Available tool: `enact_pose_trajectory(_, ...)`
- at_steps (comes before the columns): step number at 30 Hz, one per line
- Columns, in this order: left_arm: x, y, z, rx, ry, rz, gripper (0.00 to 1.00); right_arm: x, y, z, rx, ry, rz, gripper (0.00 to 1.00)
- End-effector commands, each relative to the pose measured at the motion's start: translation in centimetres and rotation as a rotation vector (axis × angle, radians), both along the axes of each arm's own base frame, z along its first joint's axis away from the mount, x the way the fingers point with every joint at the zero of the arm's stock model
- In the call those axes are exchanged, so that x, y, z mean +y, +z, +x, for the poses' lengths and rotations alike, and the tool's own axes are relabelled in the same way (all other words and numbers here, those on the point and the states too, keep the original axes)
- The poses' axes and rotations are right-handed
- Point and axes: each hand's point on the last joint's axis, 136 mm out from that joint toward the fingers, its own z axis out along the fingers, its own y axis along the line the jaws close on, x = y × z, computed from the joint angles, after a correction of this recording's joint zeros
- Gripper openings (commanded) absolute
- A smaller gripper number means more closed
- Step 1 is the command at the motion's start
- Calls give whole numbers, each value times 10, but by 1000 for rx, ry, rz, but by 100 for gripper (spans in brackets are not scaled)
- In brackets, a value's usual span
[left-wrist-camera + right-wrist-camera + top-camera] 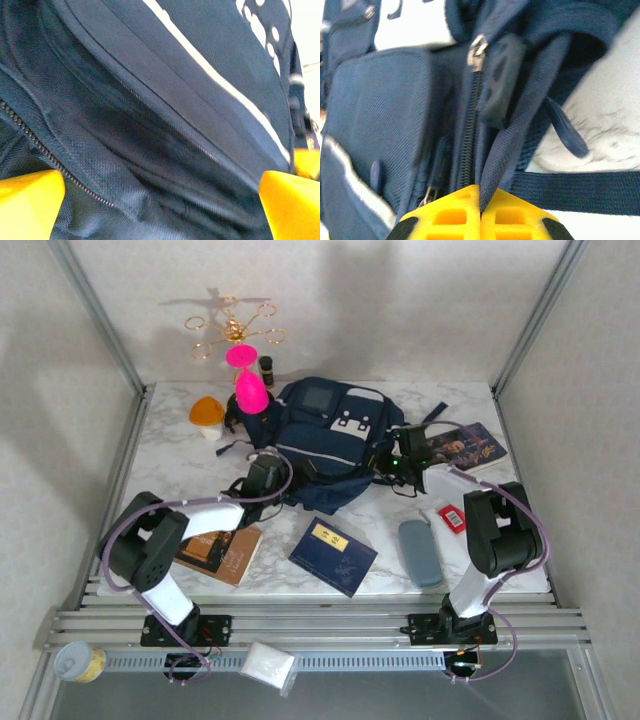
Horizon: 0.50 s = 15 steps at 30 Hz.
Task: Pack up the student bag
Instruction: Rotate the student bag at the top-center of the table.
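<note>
Marble table (170,455) seen from above: the student bag (325,445) lies mid-table toward the back, with the left tool (265,478) and right tool (398,462) at its sides. Left wrist view: yellow fingers (30,205) stand wide apart beside the bag's zipper (50,159). Right wrist view: the fingers are pinched together on a bag strap (512,135).

One student bag (320,445), three books (220,553) (333,556) (468,446), one case (420,552)

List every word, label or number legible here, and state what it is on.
No text here can be read.
Navy book: print on its yellow label is too small.
Brown book: cover lettering blurred.
Illustrated book right of the student bag: cover print too small.
Small red packet: print too small.
</note>
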Motion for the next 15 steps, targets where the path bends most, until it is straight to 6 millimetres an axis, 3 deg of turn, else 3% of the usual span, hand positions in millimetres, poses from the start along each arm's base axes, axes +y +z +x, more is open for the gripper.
enact_pose_trajectory(1, 8, 37, 46, -136, -12, 5, 99, 48, 23, -30, -11, 80, 111, 0)
enact_pose_trajectory(4, 22, 39, 53, -125, 2, 67, 99, 67, 27, -36, -28, 70, 122, 5)
enact_pose_trajectory(7, 33, 40, 47, -102, 10, 107, 99, 81, 29, -39, -31, 87, 137, 11)
enact_pose_trajectory(9, 40, 42, 41, -86, 24, 129, 99, 86, 32, -42, -31, 114, 152, 22)
enact_pose_trajectory(11, 48, 45, 33, -71, 40, 150, 99, 84, 39, -48, -44, 137, 138, 34)
enact_pose_trajectory(15, 54, 48, 12, -55, 40, 133, 99, 57, 48, -62, -67, 115, 76, 48)
